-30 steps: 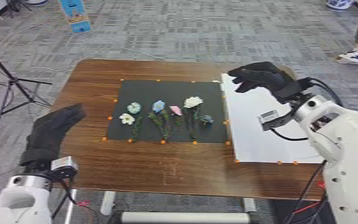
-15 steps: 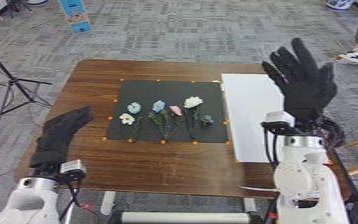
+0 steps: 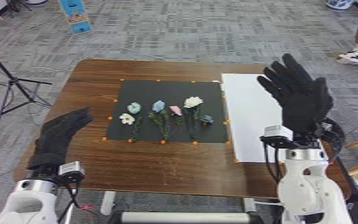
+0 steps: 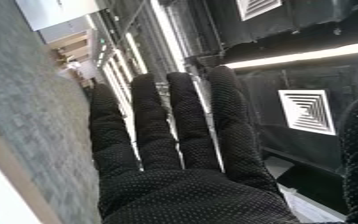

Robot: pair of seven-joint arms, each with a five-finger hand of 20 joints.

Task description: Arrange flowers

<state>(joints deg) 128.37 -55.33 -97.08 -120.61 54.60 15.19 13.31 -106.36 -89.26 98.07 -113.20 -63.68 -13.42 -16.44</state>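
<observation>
— Where are your flowers?
— On the black mat (image 3: 171,87) on your worktop (image 3: 180,175). From your left: a small white flower (image 3: 127,119), a pale green one (image 3: 134,107), a blue one (image 3: 159,105), a pink one (image 3: 175,109), a larger white one (image 3: 193,102) and a dark blue one (image 3: 206,119). The green, blue and larger white blooms point away from you.
— And your right hand (image 3: 305,105)?
— It's raised at the right side of your white sheet (image 3: 249,112), well apart from the flowers. It's wide open and empty; your right wrist view shows its fingers (image 4: 193,120) straight, with gaps between them.
— Your left hand (image 3: 57,135)?
— Out left of the mat, open, fingers extended and relaxed, with nothing visible in its hold.
</observation>
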